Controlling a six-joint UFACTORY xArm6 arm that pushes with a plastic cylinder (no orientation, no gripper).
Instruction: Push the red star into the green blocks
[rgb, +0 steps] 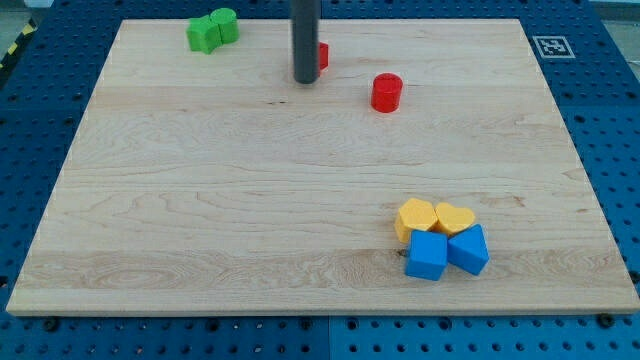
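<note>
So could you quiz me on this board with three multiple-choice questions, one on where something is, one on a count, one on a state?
1. Where are the green blocks?
A. the view's top left
B. the view's bottom right
C. the centre

2. How many blue blocks are there?
A. one
B. two
C. four

3. How does my tip stand to the red star?
A. far away
B. right beside it, partly hiding it
C. resting on the yellow blocks

Answers: 1 A, they sit near the top-left corner. 2 B, one blue block beside another. 3 B, only the star's right edge shows behind the rod.
</note>
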